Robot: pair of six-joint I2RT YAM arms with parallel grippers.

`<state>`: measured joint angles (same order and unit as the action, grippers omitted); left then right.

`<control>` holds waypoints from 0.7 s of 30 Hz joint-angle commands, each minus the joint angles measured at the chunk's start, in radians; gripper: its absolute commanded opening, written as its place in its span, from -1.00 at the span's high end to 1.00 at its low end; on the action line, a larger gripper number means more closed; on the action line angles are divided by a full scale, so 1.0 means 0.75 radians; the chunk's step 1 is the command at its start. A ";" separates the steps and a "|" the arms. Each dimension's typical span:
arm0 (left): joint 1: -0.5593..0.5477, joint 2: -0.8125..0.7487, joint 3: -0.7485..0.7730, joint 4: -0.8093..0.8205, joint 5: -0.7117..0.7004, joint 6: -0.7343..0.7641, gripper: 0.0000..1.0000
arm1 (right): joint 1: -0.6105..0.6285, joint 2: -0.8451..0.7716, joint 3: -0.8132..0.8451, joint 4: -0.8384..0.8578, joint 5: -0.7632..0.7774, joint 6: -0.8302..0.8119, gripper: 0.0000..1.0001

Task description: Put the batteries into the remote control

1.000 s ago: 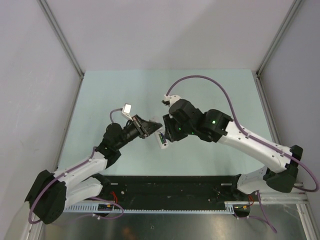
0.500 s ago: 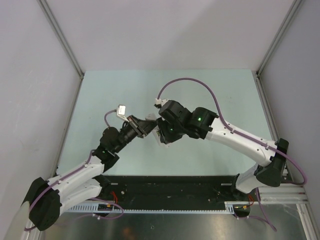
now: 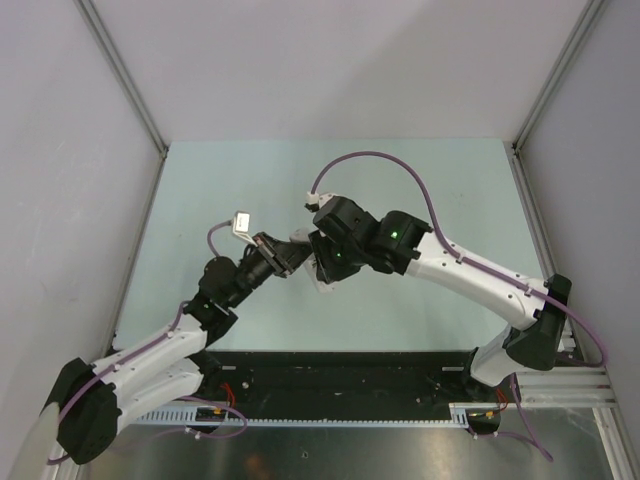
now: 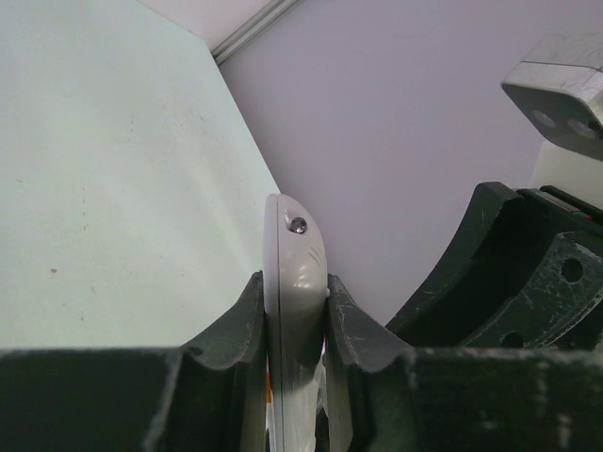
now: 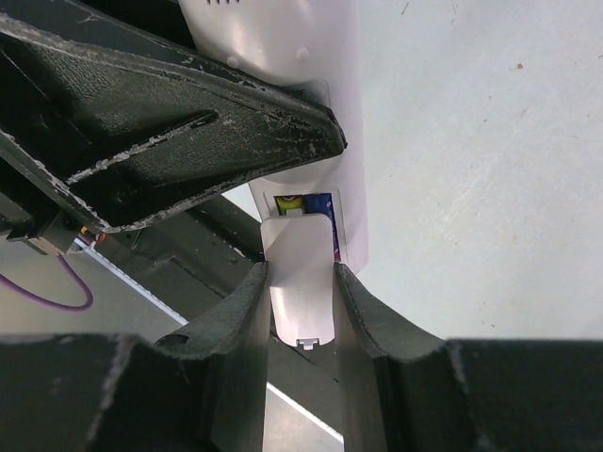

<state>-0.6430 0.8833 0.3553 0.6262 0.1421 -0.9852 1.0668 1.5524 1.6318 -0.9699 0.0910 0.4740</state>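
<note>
Pale green matte table (image 3: 200, 190), black rail (image 3: 340, 372) along near edge

Top: remote control (image 3: 320, 286) mostly hidden under left gripper (image 3: 296, 250) and right gripper (image 3: 326, 264). Right wrist: batteries (image 5: 306, 202) only slivers at 12 o'clock end of white cover (image 5: 301, 278), rest covered. Left wrist: remote control edge-on, cut off at 6 o'clock.
</note>
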 commanded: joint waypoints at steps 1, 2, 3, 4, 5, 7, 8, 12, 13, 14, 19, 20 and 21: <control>-0.016 -0.039 0.003 0.071 -0.005 0.017 1.00 | -0.013 0.016 0.050 0.023 0.026 -0.006 1.00; -0.016 -0.041 0.003 0.071 -0.003 0.017 1.00 | -0.017 0.014 0.050 0.025 0.024 -0.008 1.00; -0.018 -0.043 0.003 0.071 -0.003 0.017 1.00 | -0.017 0.012 0.048 0.027 0.024 -0.006 1.00; -0.020 -0.047 0.005 0.071 0.001 0.017 1.00 | -0.021 0.012 0.048 0.033 0.022 -0.008 1.00; -0.022 -0.047 0.005 0.071 -0.001 0.017 1.00 | -0.023 0.012 0.052 0.033 0.022 -0.008 1.00; -0.026 -0.049 0.005 0.071 -0.001 0.019 1.00 | -0.023 0.012 0.052 0.039 0.024 -0.008 1.00; -0.028 -0.049 0.003 0.071 0.001 0.021 1.00 | -0.023 0.012 0.054 0.043 0.026 -0.006 1.00; -0.030 -0.047 -0.003 0.071 -0.005 0.021 1.00 | -0.023 0.010 0.072 0.041 0.034 -0.012 1.00; -0.034 -0.045 -0.003 0.071 -0.003 0.021 1.00 | -0.023 0.012 0.074 0.039 0.038 -0.012 1.00; -0.034 -0.043 -0.003 0.071 -0.003 0.023 1.00 | -0.025 0.012 0.076 0.039 0.036 -0.012 1.00; -0.039 -0.036 -0.005 0.071 -0.003 0.027 1.00 | -0.023 0.016 0.090 0.027 0.034 -0.020 1.00; -0.039 -0.036 -0.003 0.071 0.001 0.025 1.00 | -0.025 0.020 0.093 0.023 0.034 -0.020 1.00; -0.041 -0.041 -0.003 0.071 0.001 0.027 1.00 | -0.027 0.020 0.097 0.019 0.032 -0.022 1.00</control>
<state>-0.6617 0.8696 0.3553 0.6254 0.1341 -0.9764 1.0519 1.5558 1.6547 -0.9646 0.0978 0.4702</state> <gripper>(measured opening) 0.253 0.325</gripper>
